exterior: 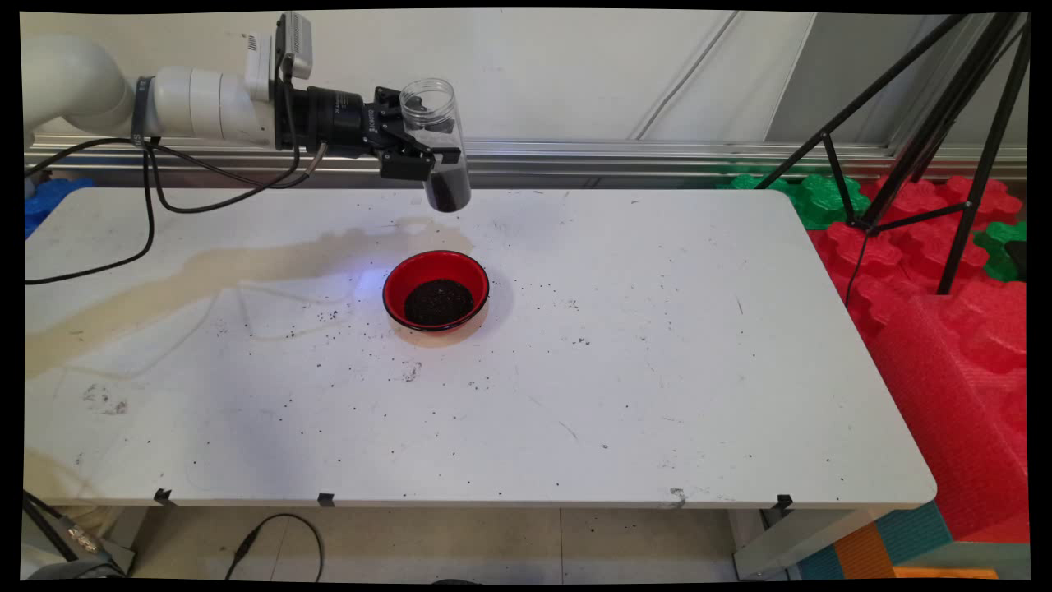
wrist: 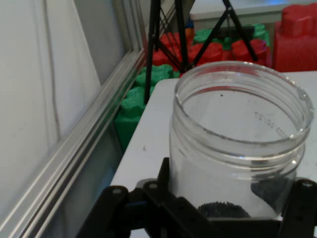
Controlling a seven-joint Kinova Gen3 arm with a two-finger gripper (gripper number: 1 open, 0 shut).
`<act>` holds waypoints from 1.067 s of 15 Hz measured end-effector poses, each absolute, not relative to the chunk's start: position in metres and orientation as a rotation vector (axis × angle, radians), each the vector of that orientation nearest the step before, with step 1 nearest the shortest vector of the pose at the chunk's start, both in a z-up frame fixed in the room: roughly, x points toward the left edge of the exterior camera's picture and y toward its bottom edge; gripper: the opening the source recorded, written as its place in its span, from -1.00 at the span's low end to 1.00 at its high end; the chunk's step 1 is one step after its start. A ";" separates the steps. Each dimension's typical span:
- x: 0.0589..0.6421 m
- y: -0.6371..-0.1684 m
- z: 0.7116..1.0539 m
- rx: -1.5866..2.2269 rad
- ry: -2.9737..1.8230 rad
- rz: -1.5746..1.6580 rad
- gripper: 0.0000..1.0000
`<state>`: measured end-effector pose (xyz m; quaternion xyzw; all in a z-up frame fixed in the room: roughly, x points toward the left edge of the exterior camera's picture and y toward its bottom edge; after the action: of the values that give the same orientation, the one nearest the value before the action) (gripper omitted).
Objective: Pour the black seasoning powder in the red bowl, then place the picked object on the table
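The fingers (exterior: 408, 154) clamp a clear jar (exterior: 440, 144), upright and raised above the worktop's (exterior: 657, 370) far side. The main view shows a red bowl (exterior: 436, 291) of dark grains beneath; the hand view shows the jar's open mouth.

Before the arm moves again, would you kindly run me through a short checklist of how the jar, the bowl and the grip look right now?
1. End effector clamped on the clear jar: ok, its fingers press both sides of the jar.
2. Jar upright, mouth up: ok, only slightly tilted.
3. Jar contents: ok, dark granules sit at the bottom; the upper part is empty.
4. Jar clear of the table: ok, held in the air behind the red bowl.
5. Bowl upright and holding dark granules: ok.
6. Table clean: not ok, dark specks are scattered around the bowl; the arm's shadow falls to its left.
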<state>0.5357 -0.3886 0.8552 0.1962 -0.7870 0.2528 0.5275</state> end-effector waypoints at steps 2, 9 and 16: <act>0.532 -0.388 0.859 0.470 -1.874 0.571 -1.00; 0.517 -0.385 0.869 0.448 -1.873 0.481 -1.00; 0.494 -0.378 0.868 0.407 -1.880 0.389 -1.00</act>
<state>0.4940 -0.3777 0.8683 0.1723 -0.7963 0.1647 0.5560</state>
